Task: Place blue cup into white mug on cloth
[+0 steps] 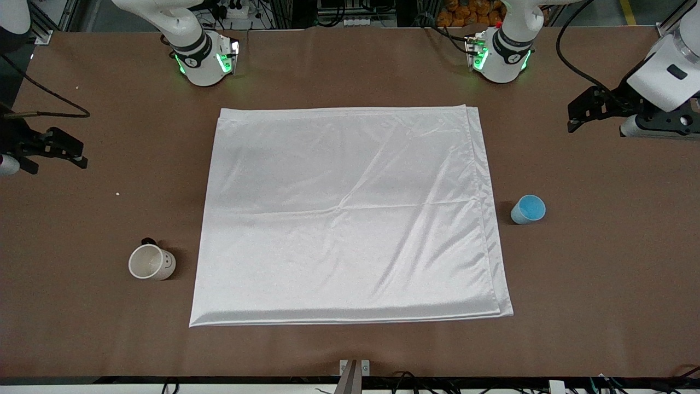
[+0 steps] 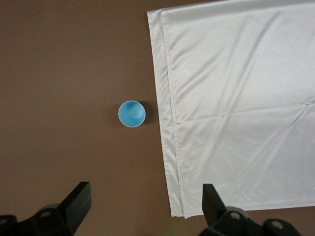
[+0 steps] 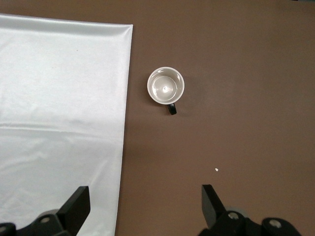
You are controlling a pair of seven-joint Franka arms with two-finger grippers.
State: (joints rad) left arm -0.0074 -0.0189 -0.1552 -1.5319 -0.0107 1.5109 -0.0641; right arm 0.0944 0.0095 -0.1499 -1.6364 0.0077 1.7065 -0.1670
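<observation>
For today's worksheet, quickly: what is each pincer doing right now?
Left pincer: open, holding nothing, above bare table near the blue cup.
Right pincer: open, holding nothing, near the white mug.

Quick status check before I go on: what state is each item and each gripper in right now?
blue cup: upright, empty, on the bare table beside the cloth, toward the left arm's end.
white mug: upright, empty, on the bare table beside the cloth, toward the right arm's end.
cloth: spread flat, folded double, nothing on it.
left gripper: jaws open, holding nothing, above the table near the blue cup.
right gripper: jaws open, holding nothing, above the table near the white mug.
</observation>
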